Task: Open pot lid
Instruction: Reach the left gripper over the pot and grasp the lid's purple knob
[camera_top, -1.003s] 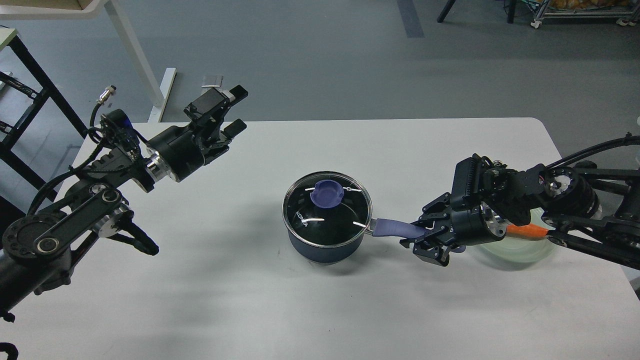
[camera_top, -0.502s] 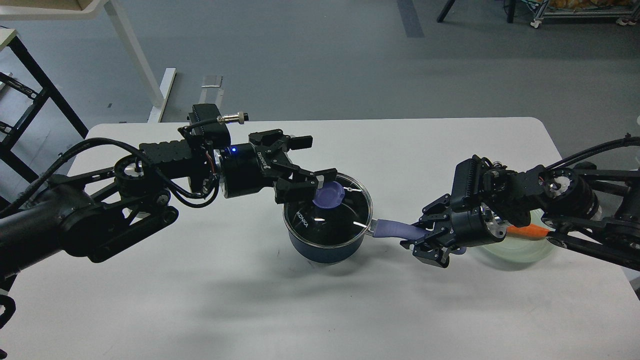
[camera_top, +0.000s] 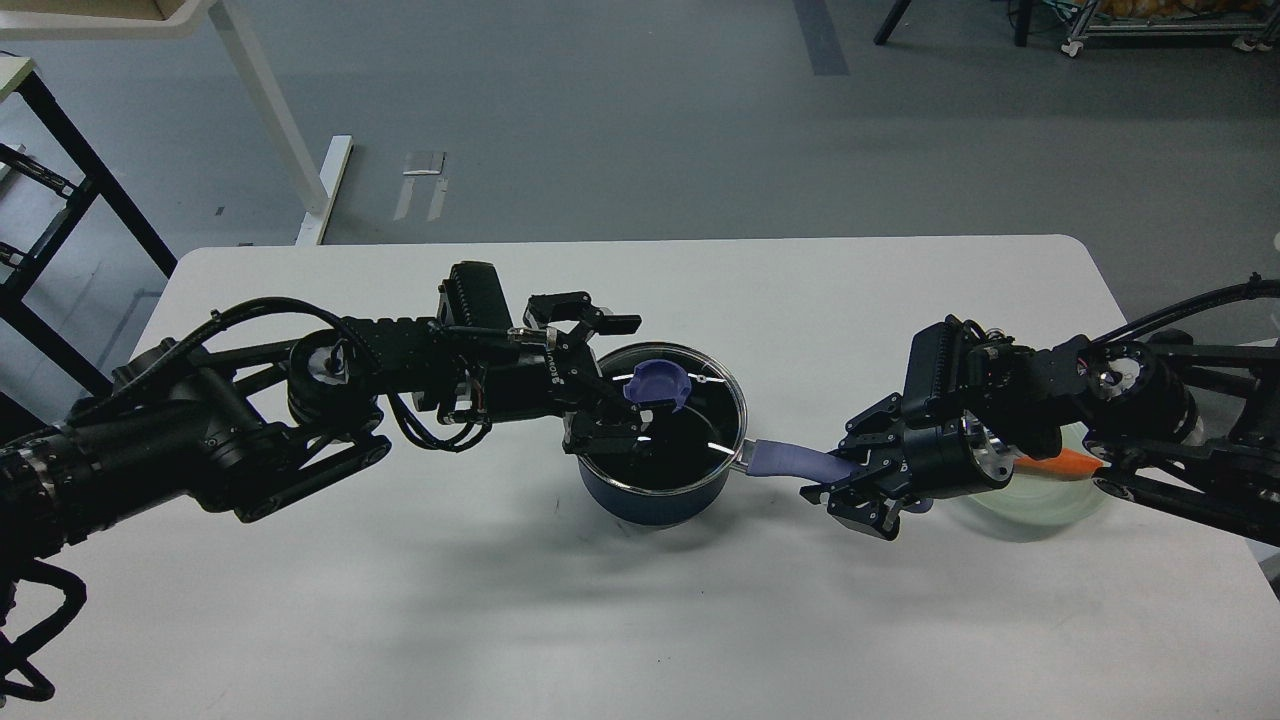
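Observation:
A dark blue pot stands mid-table with a glass lid lying on it. The lid has a purple knob. My left gripper is open at the knob's left side, with one finger behind the knob and one in front over the glass. I cannot tell whether the fingers touch the knob. My right gripper is shut on the end of the pot's purple handle, which sticks out to the right.
A pale green translucent dish lies on the white table under my right arm. An orange thing lies on it. A white table leg and a black rack stand on the floor at the far left.
My left arm swung in from the far left to the pot, then lowered, so its open fingers now stand on either side of the knob. The right gripper and pot stayed put.

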